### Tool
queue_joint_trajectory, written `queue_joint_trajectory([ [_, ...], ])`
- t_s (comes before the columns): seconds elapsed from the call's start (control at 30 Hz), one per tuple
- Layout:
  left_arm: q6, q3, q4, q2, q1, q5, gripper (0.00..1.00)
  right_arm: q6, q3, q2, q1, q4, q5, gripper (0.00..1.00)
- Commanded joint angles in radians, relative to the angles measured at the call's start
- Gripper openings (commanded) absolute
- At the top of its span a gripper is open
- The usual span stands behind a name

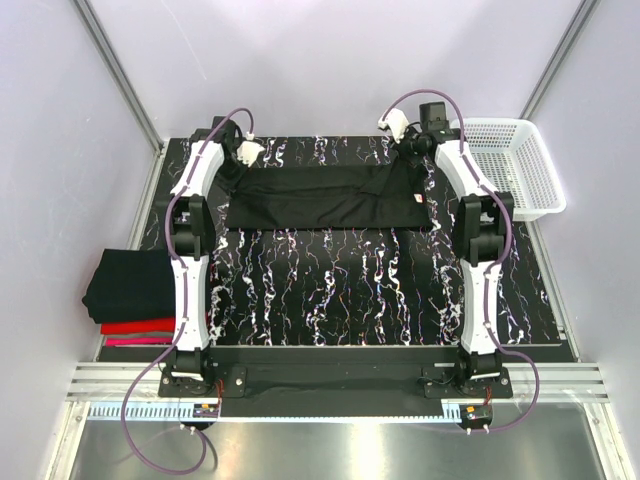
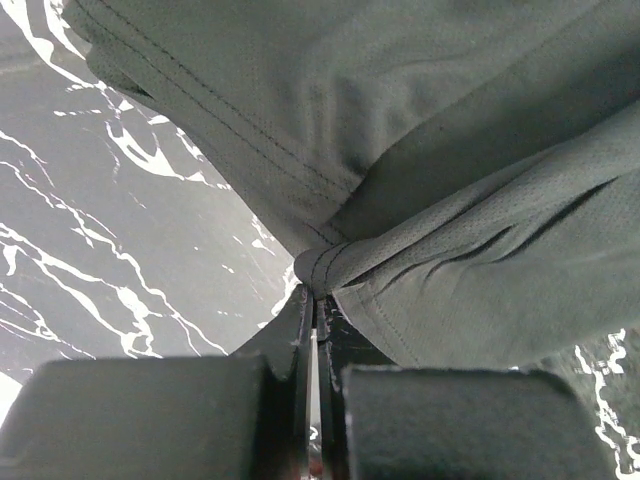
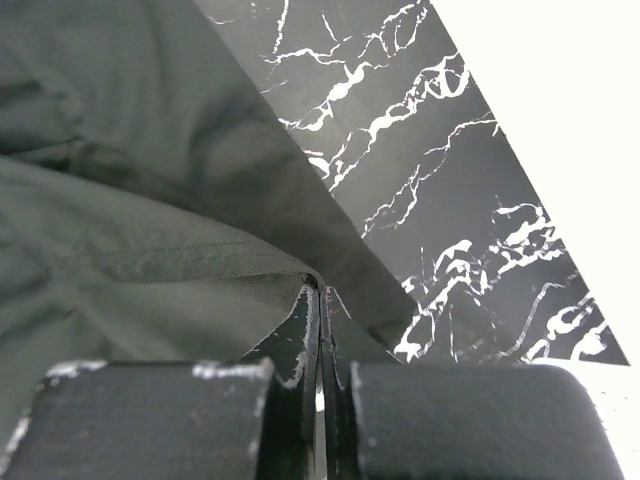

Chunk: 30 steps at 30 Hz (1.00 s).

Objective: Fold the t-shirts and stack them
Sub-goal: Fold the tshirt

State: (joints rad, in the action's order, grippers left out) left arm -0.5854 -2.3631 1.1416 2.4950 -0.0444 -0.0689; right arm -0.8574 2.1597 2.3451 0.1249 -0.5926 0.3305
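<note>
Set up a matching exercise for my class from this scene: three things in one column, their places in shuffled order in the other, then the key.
Things
1. black t-shirt
2. stack of folded shirts
3. white basket

Places
A. at the left edge of the table
B. at the far right corner
C. spread across the far side, pinched at either end by the left gripper and the right gripper

Pairs: 1-C, 2-A, 3-B
</note>
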Motion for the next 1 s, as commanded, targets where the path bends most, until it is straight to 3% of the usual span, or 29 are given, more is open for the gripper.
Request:
queue_joint_trajectory([
  [0.0,0.029,-0.058,-0.068,-0.008,0.005,0.032,0.02,0.046,0.103,0.046,-0.004,0.024,-0.027,0.00],
  [0.3,0.044,-0.059,-0.120,-0.005,-0.002,0.055,0.01,0.061,0.215,0.123,-0.004,0.024,-0.038,0.00],
  [0.33,0.051,-0.061,-0.128,0.001,-0.006,0.066,0.02,0.063,0.219,0.128,-0.004,0.022,-0.050,0.11],
  [0.4,0.076,-0.053,-0.157,0.007,-0.012,0.176,0.24,0.084,0.254,0.144,-0.004,0.027,-0.076,0.38],
  [0.43,0.091,-0.047,-0.173,-0.004,-0.018,0.228,0.30,0.119,0.271,0.145,-0.004,0.025,-0.117,0.48],
  [0.5,0.137,-0.004,-0.207,-0.040,-0.020,0.319,0.39,0.142,0.279,0.103,-0.005,0.025,-0.145,0.52],
  [0.57,0.163,0.039,-0.230,-0.116,-0.025,0.366,0.51,0.141,0.241,0.051,-0.007,0.027,-0.118,0.54],
  [0.7,0.157,0.154,-0.246,-0.215,-0.061,0.304,0.55,0.106,0.056,-0.076,-0.005,0.019,0.048,0.54],
  [0.8,0.098,0.275,-0.244,-0.260,-0.116,0.236,0.51,0.093,0.020,-0.058,-0.002,-0.074,0.161,0.46],
  [0.97,0.113,0.346,-0.220,-0.243,-0.144,0.215,0.41,0.201,0.003,0.006,-0.002,-0.088,0.275,0.45],
])
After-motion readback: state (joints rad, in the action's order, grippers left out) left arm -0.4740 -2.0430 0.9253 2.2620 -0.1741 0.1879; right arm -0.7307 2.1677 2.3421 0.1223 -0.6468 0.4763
